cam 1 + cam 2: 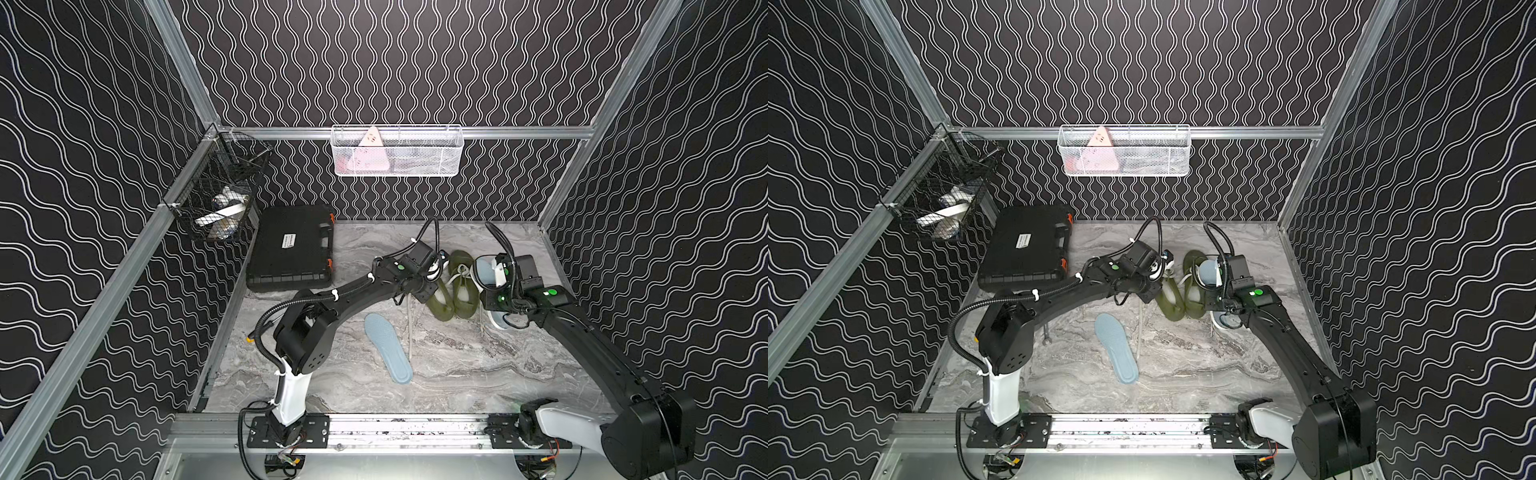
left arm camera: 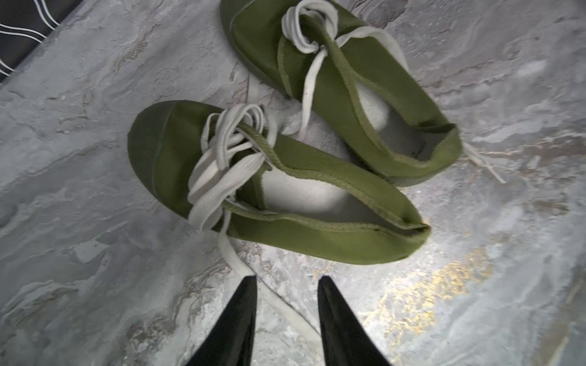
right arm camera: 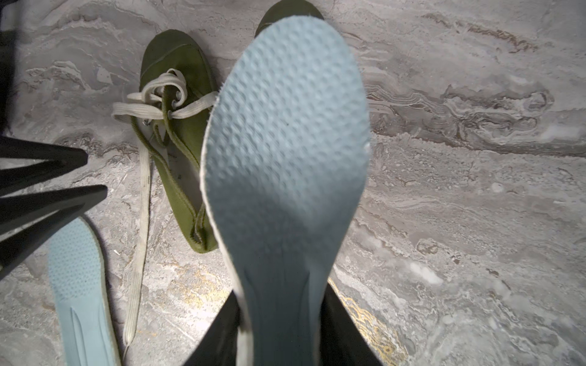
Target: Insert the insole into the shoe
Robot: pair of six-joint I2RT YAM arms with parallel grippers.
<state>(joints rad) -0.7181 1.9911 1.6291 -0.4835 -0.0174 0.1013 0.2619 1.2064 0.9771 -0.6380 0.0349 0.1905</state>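
In both top views I count two arms, two green shoes and two pale blue insoles, one of them on the marble worktop. The inner shoe and the outer shoe lie side by side right of the frame's centre, toes toward the back wall. The loose insole lies flat below them, apart from both. The lifted insole is up off the worktop, just right of the outer shoe. On the left sit one black case and one black wire basket. One white mesh basket hangs at top centre.

In the left wrist view both shoes fill the middle and upper right, each with white laces and an open, pale inside. The left gripper sits at the bottom edge, its jaws a moderate gap apart and holding nothing. One lace from the inner shoe runs along the worktop under them.

In the right wrist view the right gripper is clamped on the middle of the lifted insole, which rises up the centre and hides most of the outer shoe. The inner shoe lies upper left, the loose insole lower left, and the left gripper pokes in from the left edge.
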